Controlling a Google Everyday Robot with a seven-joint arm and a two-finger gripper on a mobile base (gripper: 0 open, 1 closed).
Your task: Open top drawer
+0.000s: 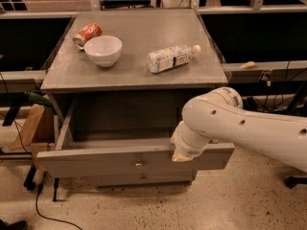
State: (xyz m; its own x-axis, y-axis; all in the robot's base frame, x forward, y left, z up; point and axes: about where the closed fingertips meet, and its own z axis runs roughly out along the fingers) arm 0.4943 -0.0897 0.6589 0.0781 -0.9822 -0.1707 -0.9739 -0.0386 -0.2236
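Top drawer (96, 161) open, hand (181, 155) at front rim

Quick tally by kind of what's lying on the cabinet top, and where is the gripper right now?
Can: 1
Bowl: 1
Bottle: 1
Total: 3
Gripper: at the upper front edge of the pulled-out top drawer.

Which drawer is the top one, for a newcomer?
Under the grey table, the top drawer is the wide front pulled out, one knob at centre. The gripper sits at its upper edge; the lower drawer front is narrower, tucked in.
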